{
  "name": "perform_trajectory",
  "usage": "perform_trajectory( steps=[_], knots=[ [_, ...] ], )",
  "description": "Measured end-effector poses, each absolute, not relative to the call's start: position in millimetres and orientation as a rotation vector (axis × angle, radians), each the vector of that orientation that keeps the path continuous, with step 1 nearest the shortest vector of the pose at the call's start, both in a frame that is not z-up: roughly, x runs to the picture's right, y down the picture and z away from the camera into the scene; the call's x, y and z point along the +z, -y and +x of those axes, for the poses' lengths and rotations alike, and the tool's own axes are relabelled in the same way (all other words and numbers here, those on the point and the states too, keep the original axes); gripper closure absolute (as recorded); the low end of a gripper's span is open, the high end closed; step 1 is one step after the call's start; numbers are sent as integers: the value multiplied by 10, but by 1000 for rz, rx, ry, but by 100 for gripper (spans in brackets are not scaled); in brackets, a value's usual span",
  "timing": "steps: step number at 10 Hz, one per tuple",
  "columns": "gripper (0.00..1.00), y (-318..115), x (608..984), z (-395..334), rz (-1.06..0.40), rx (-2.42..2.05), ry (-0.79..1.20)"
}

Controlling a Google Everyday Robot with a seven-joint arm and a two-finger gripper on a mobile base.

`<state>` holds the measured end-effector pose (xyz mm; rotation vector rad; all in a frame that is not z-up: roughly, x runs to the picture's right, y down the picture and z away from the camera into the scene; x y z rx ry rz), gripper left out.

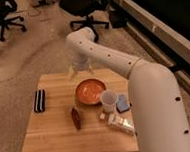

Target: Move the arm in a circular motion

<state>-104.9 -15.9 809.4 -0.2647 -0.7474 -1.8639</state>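
The large glossy white arm (pixel 139 81) with small dark dots rises from the lower right. It reaches up and left to a bend (pixel 80 40) and turns down from there. Its small pronged gripper (pixel 81 74) hangs just over the far edge of the wooden table (pixel 54 139). The gripper is just behind the orange bowl (pixel 90 91). Nothing shows in the gripper.
On the table lie a black flat object (pixel 39 100) at the left and a dark red object (pixel 76 117). A white cup (pixel 109 100), a blue sponge (pixel 123 103) and a clear bottle (pixel 120 123) are there too. Black office chairs (pixel 82 6) stand behind. A dark counter (pixel 158 14) runs along the right.
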Motion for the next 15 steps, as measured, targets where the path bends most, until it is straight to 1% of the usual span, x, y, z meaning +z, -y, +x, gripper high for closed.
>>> perform_trajectory(
  steps=[1,3,4,5,8,11,13,15],
  knots=[
    [20,-4,7915,-1246,-224,-1947,779],
    [20,-258,7621,-1324,-160,-2062,785],
    [20,-441,7439,-1237,-131,-2121,776],
    [20,-546,7341,-1144,-121,-2150,768],
    [20,-972,6973,-509,-137,-2189,780],
    [20,-1063,6933,104,-184,-2110,799],
    [20,-1040,7007,477,-228,-2036,813],
    [20,-881,7184,868,-265,-1933,796]
  ],
)
